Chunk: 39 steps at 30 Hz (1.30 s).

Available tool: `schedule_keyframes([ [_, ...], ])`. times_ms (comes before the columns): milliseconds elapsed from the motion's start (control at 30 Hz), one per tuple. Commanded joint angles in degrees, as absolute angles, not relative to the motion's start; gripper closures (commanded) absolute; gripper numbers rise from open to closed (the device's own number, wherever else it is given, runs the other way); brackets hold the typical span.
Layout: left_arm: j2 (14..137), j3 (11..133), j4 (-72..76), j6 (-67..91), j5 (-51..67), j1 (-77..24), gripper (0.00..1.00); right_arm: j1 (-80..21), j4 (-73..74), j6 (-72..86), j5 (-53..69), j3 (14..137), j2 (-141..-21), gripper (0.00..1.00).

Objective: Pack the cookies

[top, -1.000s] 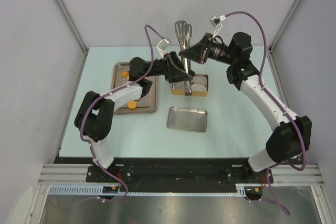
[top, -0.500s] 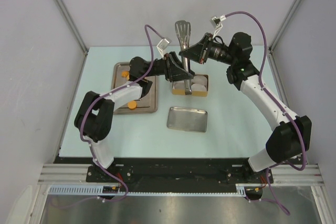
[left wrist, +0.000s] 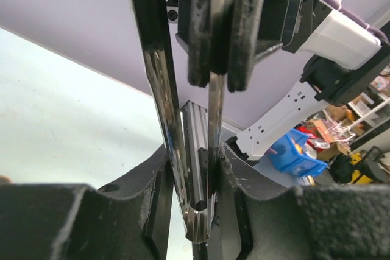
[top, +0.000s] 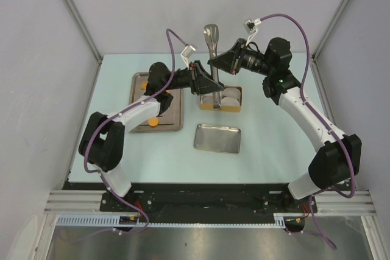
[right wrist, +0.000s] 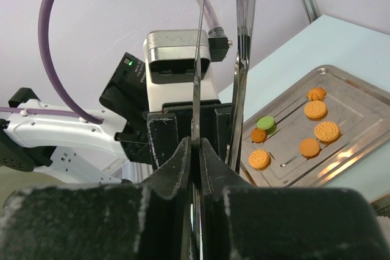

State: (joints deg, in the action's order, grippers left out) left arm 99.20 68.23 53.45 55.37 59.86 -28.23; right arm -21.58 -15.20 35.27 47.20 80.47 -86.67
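1. At the far left, the cookies [top: 153, 122] are lying loose on the baking tray [top: 173, 123], with none in either gripper. My right wrist view is showing several orange ones and a single green cookie [right wrist: 265, 122] scattered across it.
2. The left gripper [top: 203, 83] is reaching across from that tray. Its fingers [left wrist: 152, 211] are partly closed around the lower end of the tongs [top: 211, 31] and seem to be pressing on both arms. I cannot tell how firm that hold is.
3. The tongs are standing nearly upright with their heads up, above the box [top: 239, 98] of white paper liners. A shallow steel tray [top: 217, 138] is sitting just nearer to me.
4. The right gripper [top: 213, 63] is pinching just one arm of the tongs flat between its pads. The other arm is hanging free beside it.
5. I am worrying about the handover:
   - If the right side lets go before the left has a true grip, the slick metal could slide down into the box and knock the liners about.
   - If the left squeezes while the right is clamping one arm, the tongs could twist or spring sideways. They would then be sitting crooked for picking up cookies.
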Motion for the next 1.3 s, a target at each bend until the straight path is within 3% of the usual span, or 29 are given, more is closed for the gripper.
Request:
schedule_keyframes([
  [0, 94.4, 67.4, 48.4, 49.0, 57.7, -26.3, 0.66, -20.7, -15.6, 33.7, 46.6, 80.5, -83.8, 0.95],
  [100, 93.5, 66.4, 48.3, 48.3, 57.7, -25.5, 0.65, -20.1, -15.6, 33.7, 46.8, 80.5, -83.7, 0.99],
  [433, 92.3, 65.7, 46.2, 46.6, 57.4, -24.3, 0.65, -19.6, -14.6, 32.3, 46.7, 79.7, -82.7, 0.96],
  [533, 91.7, 66.2, 43.3, 44.2, 57.1, -24.0, 0.64, -19.6, -13.2, 31.0, 46.2, 79.5, -81.9, 0.91],
  [633, 91.0, 66.7, 39.1, 41.2, 56.9, -23.6, 0.63, -19.6, -12.0, 30.2, 46.0, 79.1, -81.4, 0.79],
  [667, 90.7, 66.8, 37.0, 40.4, 56.8, -23.4, 0.62, -19.6, -11.7, 29.8, 45.8, 79.1, -81.3, 0.67],
  [767, 89.7, 67.1, 33.2, 37.4, 56.3, -22.9, 0.61, -19.6, -10.4, 28.8, 45.3, 79.0, -80.9, 0.5],
  [1267, 84.8, 70.7, 8.5, 18.1, 47.7, -17.8, 0.63, -17.1, -0.3, 19.1, 45.5, 78.9, -76.8, 0.46],
])
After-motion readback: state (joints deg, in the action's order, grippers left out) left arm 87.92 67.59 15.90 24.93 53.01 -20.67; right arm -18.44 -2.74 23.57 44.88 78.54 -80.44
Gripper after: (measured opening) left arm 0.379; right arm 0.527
